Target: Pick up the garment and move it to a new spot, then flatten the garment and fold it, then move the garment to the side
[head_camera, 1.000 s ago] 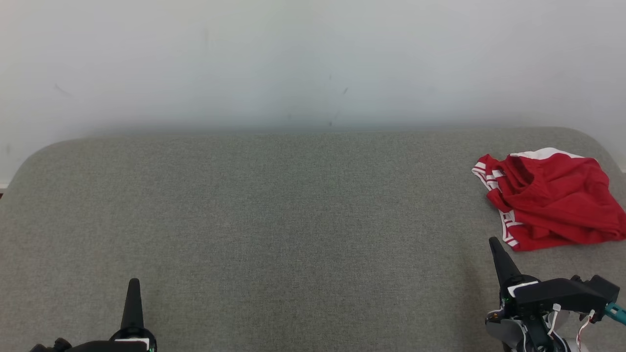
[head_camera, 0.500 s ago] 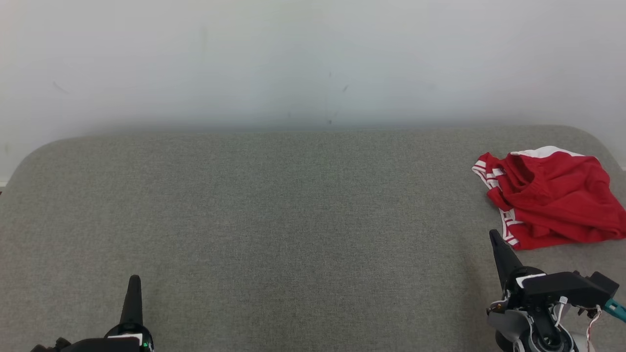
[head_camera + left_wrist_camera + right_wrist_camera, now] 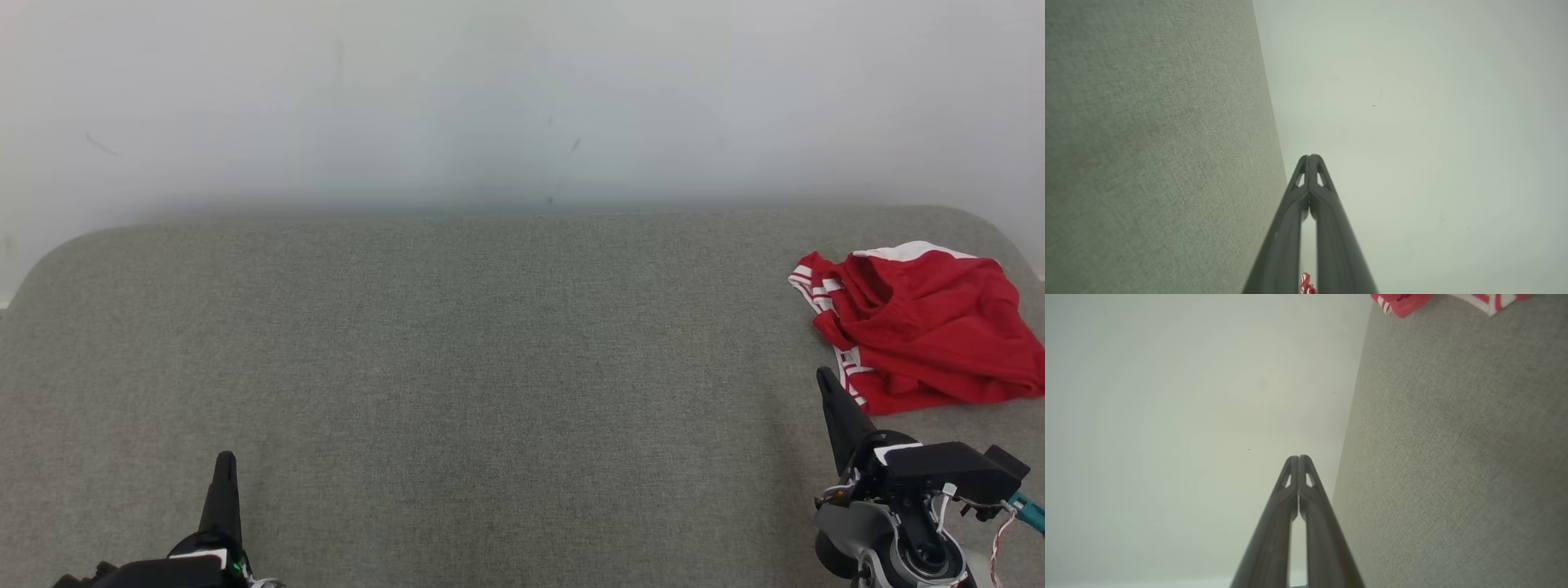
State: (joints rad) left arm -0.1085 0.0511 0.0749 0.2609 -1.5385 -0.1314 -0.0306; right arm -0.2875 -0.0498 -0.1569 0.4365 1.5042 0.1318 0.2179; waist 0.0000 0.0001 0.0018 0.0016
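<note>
My left tool (image 3: pixel 223 474) and right tool (image 3: pixel 827 382) both rest closed and empty, fingers pressed together, above the grey bench (image 3: pixel 490 367). Just beyond the right tool's tip, and off to its right, lies the garment (image 3: pixel 927 327). It is a crumpled red heap with white striped trim, its longer side running crosswise. My right arm is far nearer.

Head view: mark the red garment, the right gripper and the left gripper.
red garment (image 3: pixel 922 327), head view, middle of the crumpled red cloth.
right gripper (image 3: pixel 824 377), head view, tip of its closed fingers.
left gripper (image 3: pixel 224 461), head view, tip of its closed fingers.
</note>
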